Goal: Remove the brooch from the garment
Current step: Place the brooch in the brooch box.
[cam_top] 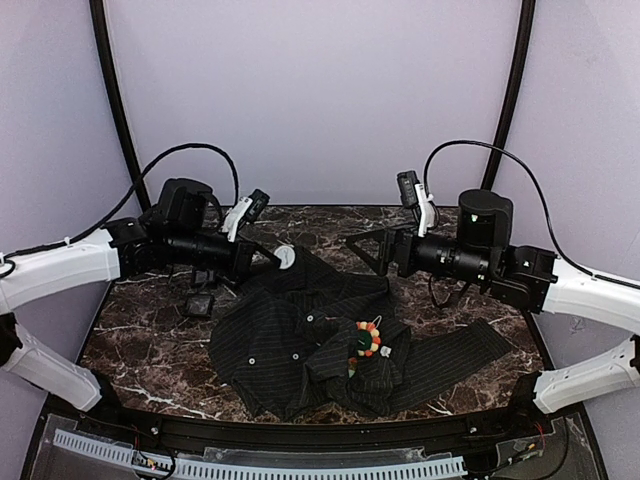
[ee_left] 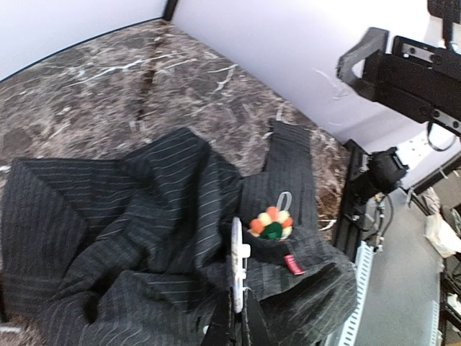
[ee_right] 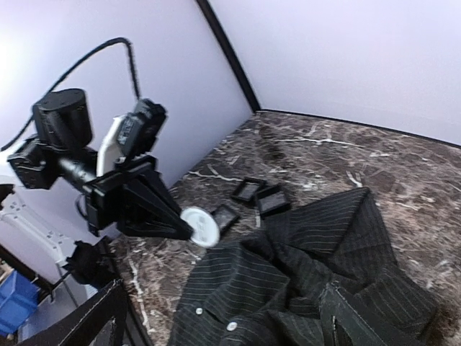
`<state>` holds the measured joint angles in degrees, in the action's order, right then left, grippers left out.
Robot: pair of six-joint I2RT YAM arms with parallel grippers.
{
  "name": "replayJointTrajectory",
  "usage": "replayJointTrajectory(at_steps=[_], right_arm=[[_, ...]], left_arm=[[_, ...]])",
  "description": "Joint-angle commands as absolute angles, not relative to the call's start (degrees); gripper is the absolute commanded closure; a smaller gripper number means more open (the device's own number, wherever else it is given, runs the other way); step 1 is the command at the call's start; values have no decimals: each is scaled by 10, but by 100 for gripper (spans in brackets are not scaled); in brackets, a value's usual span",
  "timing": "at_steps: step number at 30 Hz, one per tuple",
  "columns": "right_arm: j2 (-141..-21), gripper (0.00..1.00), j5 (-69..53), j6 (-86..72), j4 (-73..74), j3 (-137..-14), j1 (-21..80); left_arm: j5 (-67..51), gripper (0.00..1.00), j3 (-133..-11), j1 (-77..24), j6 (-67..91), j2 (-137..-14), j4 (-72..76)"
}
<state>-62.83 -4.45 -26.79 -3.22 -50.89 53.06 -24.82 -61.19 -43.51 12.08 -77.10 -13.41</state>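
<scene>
1. The brooch is off the garment, held in the left gripper. It is at the gripper's fingertips, above the far left part of the garment. The left wrist view shows it best: a white disc, seen edge-on between the fingers.
2. The garment is a black pinstriped thing, rumpled across the middle of the dark marble table. One sleeve runs out to the right.
3. The left gripper is up over the far left edge of the garment, holding the brooch. Its fingers look pressed together, with the white disc right at the tip.
4. The right gripper is over the far side of the garment, facing the left one. Its fingers are spread wide with nothing between them.
5. A few small black boxes sit on the table just left of the garment.
</scene>
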Motion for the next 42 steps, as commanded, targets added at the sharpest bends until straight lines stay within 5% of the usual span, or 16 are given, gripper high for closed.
replayJointTrajectory(at_steps=[1,9,22,42], right_arm=[[-621,6,68,-239,53,-526,509],[-631,6,50,-249,53,-510,474],[-630,6,22,-265,46,-485,455],[-633,6,18,-286,42,-474,446]], left_arm=[[-74,99,-612,-396,90,-725,-270],[138,99,-613,-285,92,-788,-408],[174,99,-636,-257,86,-925,-430],[191,99,-623,-257,90,-950,-452]])
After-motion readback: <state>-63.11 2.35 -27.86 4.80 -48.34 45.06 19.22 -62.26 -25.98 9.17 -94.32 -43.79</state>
